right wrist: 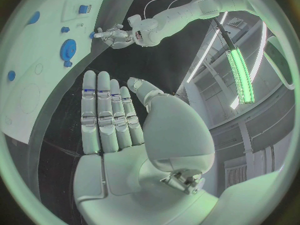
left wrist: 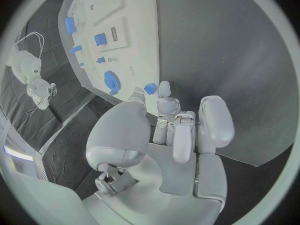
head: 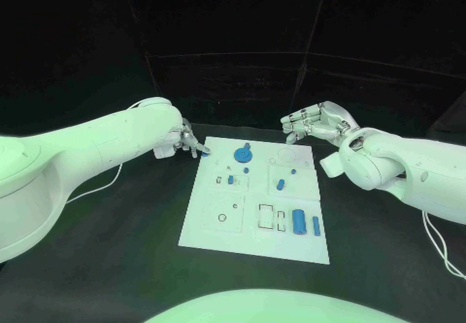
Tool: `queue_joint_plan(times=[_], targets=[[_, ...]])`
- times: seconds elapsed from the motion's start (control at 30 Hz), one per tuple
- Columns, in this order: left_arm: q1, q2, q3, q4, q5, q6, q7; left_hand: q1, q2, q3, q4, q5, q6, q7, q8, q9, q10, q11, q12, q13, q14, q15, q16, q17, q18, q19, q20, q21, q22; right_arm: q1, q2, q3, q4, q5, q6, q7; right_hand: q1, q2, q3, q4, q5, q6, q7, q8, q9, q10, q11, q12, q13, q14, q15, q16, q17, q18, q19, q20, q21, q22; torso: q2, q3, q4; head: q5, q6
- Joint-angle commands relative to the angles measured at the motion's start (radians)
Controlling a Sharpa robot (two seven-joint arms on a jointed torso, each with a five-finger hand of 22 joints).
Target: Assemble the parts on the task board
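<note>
The white task board (head: 219, 232) lies in the middle of the black table. On it are a blue round disc (head: 242, 156), a few small blue pieces (head: 279, 183) and two blue cylinders (head: 299, 220) near the front right. My left hand (head: 182, 142) hovers at the board's far left corner and pinches a small blue part (left wrist: 150, 88) between thumb and a fingertip; the same part (head: 205, 153) shows at the board's edge. My right hand (head: 314, 122) hangs over the far right corner, fingers straight and side by side, holding nothing. The left wrist view also shows the disc (left wrist: 112, 79).
Black table (head: 116, 256) surrounds the board on all sides. A thin white cable (head: 95, 188) trails under my left arm, another (head: 437, 242) beside my right arm. Outlined recesses (head: 266, 215) mark the board's front half.
</note>
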Motion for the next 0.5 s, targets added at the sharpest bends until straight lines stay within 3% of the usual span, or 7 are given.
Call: queue_joint_plan(times=[0.03, 0.5], targets=[[-0.001, 0.008, 0.001, -0.011, 0.004, 0.019, -0.009, 0.015, -0.001, -0.010, -0.001, 0.000, -0.008, 0.000, 0.008, 0.003, 0.004, -0.001, 0.006, 0.001, 0.106, -0.005, 0.006, 0.263, -0.015, 0.005, -0.002, 0.005, 0.002, 0.002, 0.002, 0.001, 0.001, -0.001, 0.001, 0.007, -0.007, 0.006, 0.002, 0.004, 0.005, -0.005, 0.003, -0.006, 0.000, 0.000, 0.005, -0.003, -0.002, 0.006, 0.003, -0.007, -0.001, 0.012, 0.009, 0.000, -0.006, -0.002, 0.000, -0.0003, 0.0003, 0.000, -0.001], [-0.005, 0.033, 0.002, -0.042, 0.004, -0.013, 0.011, 0.041, 0.017, -0.018, -0.002, 0.001, -0.023, 0.003, 0.017, 0.013, -0.002, 0.001, 0.006, 0.002, 0.106, -0.004, 0.006, 0.263, -0.013, 0.001, -0.001, 0.000, -0.002, 0.002, 0.005, 0.001, 0.000, -0.001, 0.003, 0.007, -0.007, 0.007, 0.004, 0.004, 0.006, -0.005, 0.002, -0.006, 0.000, 0.000, 0.005, -0.003, -0.002, 0.006, 0.003, -0.007, -0.001, 0.012, 0.010, 0.000, -0.007, -0.002, 0.001, 0.0004, -0.0001, -0.002, 0.001]])
